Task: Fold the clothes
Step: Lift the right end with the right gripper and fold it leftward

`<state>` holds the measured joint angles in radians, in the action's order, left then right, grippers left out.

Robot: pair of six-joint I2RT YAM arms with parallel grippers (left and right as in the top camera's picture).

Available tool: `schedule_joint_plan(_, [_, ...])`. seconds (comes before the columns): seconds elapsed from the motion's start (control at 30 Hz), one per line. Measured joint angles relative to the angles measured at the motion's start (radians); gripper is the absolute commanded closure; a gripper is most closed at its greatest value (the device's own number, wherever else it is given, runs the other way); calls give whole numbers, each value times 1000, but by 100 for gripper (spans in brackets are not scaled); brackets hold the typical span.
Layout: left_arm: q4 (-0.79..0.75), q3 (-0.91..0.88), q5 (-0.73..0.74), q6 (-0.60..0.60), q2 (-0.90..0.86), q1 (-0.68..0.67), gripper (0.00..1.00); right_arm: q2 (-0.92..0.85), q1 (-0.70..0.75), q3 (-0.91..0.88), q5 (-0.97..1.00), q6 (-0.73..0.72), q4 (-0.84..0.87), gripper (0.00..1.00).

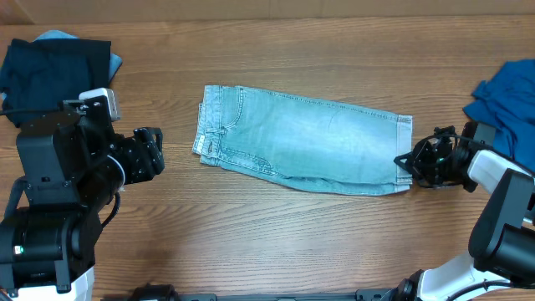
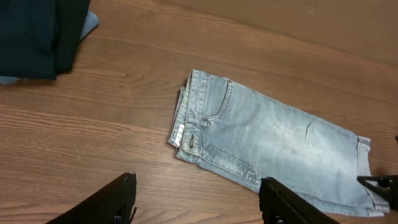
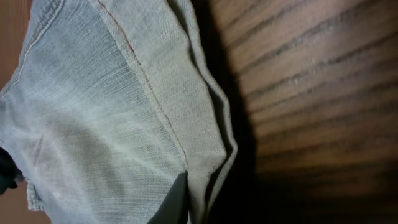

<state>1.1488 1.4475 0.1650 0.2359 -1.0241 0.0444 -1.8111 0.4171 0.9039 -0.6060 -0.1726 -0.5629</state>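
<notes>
Shorts (image 1: 305,140) of pale washed denim lie across the middle of the table (image 1: 276,251), waistband (image 1: 211,125) toward the left arm and hem (image 1: 404,155) toward the right. That leaves each arm one short end to work from. The right gripper (image 1: 409,164) sits near the middle of the hem with its jaws pinched fully together. Its wrist view is filled with the stitched hem edge and a dark finger (image 3: 174,202) against the cloth, so it appears to have hold of the shorts there, probably to lift that end over toward the waistband. The left gripper (image 1: 157,151) hovers beside the waistband, apart from it, with jaws about two-thirds open and nothing between them. It looks ready to pin or take the other end. A navy garment (image 1: 54,67) is heaped at the far left corner and a blue garment (image 1: 506,100) at the right edge, both well clear of the work, likely a pile waiting and a pile done, though I cannot tell which is which. The shorts seem already doubled lengthwise, one leg over the other, and lie fairly flat with faint creases mid-leg. There is orange stitching along the hem and a pocket seam near the waistband, and at the gripped spot the layers buckle slightly.
</notes>
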Motion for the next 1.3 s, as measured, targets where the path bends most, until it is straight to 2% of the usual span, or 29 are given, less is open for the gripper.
schedule_joint_plan(0.37, [0, 0, 0, 0, 0, 0, 33, 148, -63, 278, 32, 32, -288, 96])
schedule_joint_plan(0.83, [-1, 0, 0, 0, 0, 0, 32, 161, -63, 481, 48, 101, -406, 96])
schedule_joint_plan(1.0, [0, 0, 0, 0, 0, 0, 27, 161, -63, 596, 76, 135, -475, 96])
schedule_joint_plan(1.1, [-1, 0, 0, 2, 0, 0, 0, 161, -63, 681, 91, 164, -516, 96])
schedule_joint_plan(1.3, [0, 0, 3, -2, 0, 0, 0, 161, -63, 793, 101, 229, -561, 96])
